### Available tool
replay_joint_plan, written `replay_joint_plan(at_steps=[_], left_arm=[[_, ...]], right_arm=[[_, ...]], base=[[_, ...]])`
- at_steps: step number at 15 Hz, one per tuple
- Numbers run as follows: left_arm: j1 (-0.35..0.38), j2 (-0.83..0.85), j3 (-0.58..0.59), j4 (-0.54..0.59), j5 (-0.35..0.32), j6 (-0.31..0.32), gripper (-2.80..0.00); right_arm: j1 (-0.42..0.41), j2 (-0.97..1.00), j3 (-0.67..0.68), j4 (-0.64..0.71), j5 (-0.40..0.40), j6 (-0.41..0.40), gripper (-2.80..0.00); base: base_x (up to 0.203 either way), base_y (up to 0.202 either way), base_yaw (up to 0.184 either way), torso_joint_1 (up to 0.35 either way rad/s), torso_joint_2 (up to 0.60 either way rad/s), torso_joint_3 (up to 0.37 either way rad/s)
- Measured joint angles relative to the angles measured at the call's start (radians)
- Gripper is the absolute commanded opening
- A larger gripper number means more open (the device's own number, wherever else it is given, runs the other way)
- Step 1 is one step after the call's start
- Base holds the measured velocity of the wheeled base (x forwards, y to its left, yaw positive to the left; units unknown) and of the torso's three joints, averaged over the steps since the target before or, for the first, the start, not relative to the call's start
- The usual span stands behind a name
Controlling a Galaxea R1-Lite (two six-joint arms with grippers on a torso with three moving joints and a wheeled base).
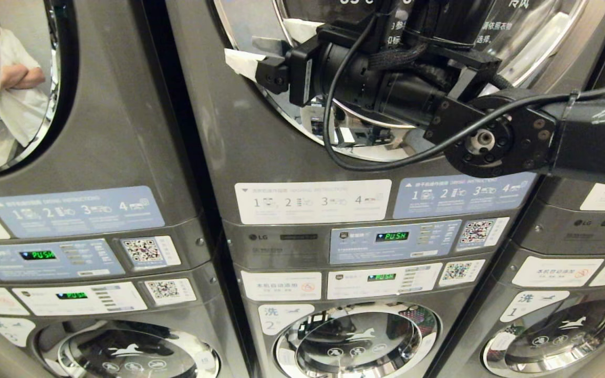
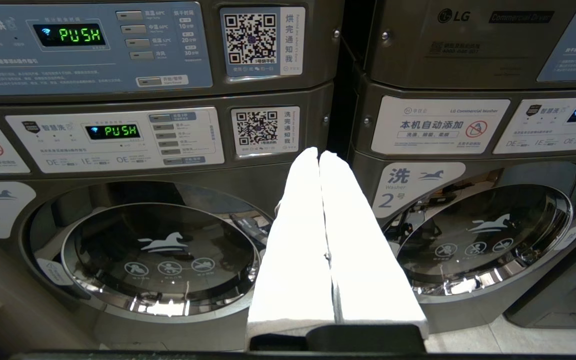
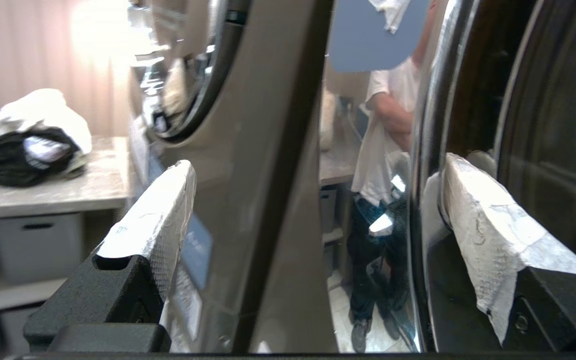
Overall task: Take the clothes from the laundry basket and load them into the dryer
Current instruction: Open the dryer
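At upper centre of the head view, the robot's right gripper (image 1: 244, 50) reaches across the chrome-rimmed dryer door (image 1: 539, 39) of the middle machine, its white-padded fingers (image 3: 155, 220) spread wide and holding nothing. The left gripper (image 2: 320, 155) hangs low before the washers, its pads pressed together and empty. A pile of black and white clothes lies on the counter at left in the right wrist view. A person (image 3: 383, 150) is reflected in the door's chrome.
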State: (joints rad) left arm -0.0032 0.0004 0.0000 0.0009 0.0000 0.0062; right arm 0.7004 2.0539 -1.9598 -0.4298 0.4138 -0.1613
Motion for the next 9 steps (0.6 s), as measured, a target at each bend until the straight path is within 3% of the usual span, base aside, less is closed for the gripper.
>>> replay_joint_plan(at_steps=[5, 9], left_arm=[[0.000, 0.000, 0.000, 0.000, 0.000, 0.000, -2.80], [0.000, 0.000, 0.000, 0.000, 0.000, 0.000, -2.80]], right_arm=[[0.024, -0.062, 0.001, 0.109, 0.091, 0.001, 0.00], [0.053, -0.125, 0.019, 0.167, 0.108, 0.001, 0.00]], base=[[0.000, 0.000, 0.000, 0.000, 0.00, 0.000], [0.000, 0.000, 0.000, 0.000, 0.00, 0.000]])
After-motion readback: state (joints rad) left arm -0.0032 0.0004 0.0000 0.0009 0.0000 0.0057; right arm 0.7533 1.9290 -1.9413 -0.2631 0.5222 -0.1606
